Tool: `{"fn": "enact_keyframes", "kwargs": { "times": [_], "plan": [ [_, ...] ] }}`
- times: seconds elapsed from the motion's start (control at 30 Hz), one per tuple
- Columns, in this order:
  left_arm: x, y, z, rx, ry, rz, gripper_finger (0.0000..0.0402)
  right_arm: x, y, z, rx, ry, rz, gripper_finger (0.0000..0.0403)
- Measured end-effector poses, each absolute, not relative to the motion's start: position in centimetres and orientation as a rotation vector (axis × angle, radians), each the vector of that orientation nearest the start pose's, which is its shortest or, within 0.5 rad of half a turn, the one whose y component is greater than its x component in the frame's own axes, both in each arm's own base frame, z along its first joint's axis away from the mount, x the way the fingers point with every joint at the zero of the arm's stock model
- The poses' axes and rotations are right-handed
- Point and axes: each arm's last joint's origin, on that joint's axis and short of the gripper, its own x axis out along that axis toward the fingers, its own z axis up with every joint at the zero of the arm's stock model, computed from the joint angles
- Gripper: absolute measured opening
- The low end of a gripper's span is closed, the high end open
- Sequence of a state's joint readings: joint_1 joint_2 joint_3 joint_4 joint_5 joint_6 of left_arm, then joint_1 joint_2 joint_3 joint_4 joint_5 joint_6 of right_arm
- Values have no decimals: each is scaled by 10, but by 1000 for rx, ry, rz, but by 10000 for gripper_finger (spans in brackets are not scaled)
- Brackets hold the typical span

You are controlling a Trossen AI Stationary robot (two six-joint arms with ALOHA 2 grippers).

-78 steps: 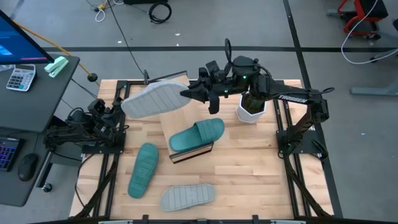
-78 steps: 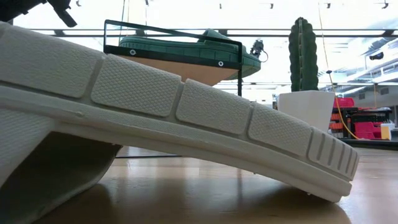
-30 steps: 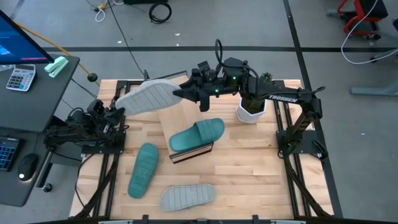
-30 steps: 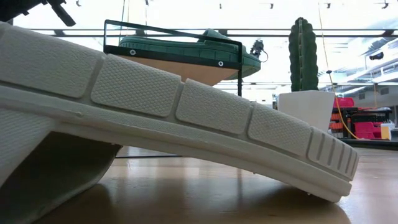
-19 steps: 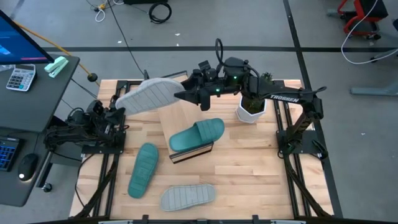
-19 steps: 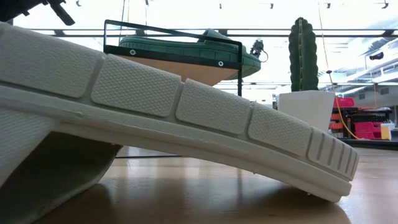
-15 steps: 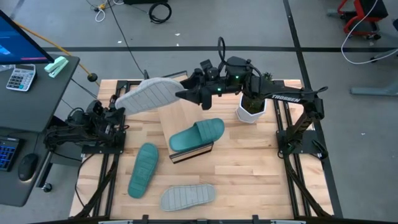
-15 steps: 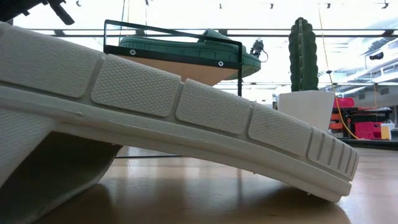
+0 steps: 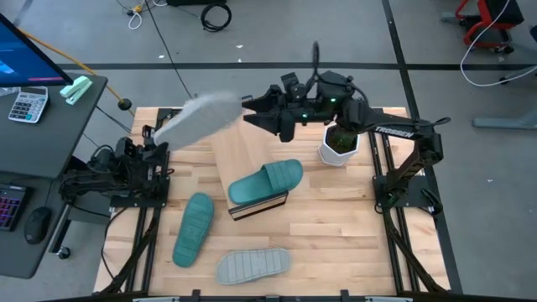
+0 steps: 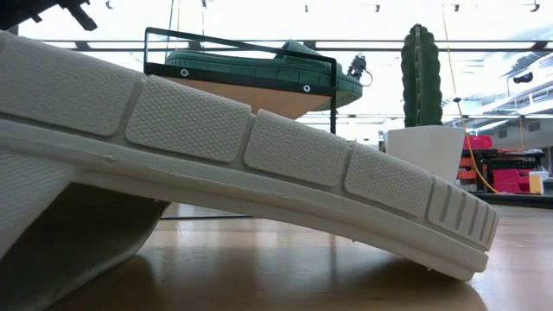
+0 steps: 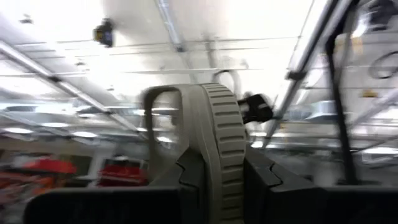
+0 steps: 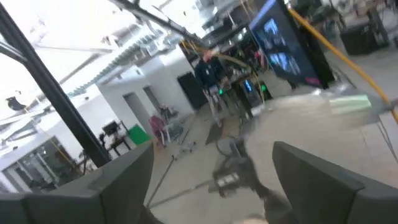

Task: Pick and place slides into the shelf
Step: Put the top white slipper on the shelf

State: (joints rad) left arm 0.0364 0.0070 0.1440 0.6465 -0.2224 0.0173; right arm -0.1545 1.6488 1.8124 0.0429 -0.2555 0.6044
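The right gripper (image 9: 253,116) has let go and backed off; its fingers now stand wide, holding nothing. The left gripper (image 9: 153,141) pinches the grey slide (image 9: 195,116), which sticks up beyond its fingers. Swing it slowly over the shelf (image 9: 245,154), beside the green slide (image 9: 265,182).

We see even, bright light from above, with soft shadows on the wooden surface (image 9: 319,218). The raised grey slide (image 9: 195,117) smears with motion blur. Ceiling lights glare in both wrist views, which streak heavily; the backlit low view washes out behind.
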Motion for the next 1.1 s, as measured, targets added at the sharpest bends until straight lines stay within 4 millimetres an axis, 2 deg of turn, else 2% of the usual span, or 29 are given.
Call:
{"fn": "enact_keyframes", "kwargs": {
  "times": [0.2,0.57,0.83,0.93,1.1],
  "plan": [
    [55,9,271,-31,-796,271,61,350,-48,497,536,-211,130,333],
    [59,9,267,-38,-744,271,60,335,-49,509,483,-253,98,332],
    [59,9,270,-43,-723,268,60,338,-49,497,497,-133,69,332],
    [58,9,283,-29,-645,271,60,338,-50,491,507,-78,47,332],
    [64,9,307,2,-355,272,60,338,-50,491,485,-76,40,332]
  ]
}}
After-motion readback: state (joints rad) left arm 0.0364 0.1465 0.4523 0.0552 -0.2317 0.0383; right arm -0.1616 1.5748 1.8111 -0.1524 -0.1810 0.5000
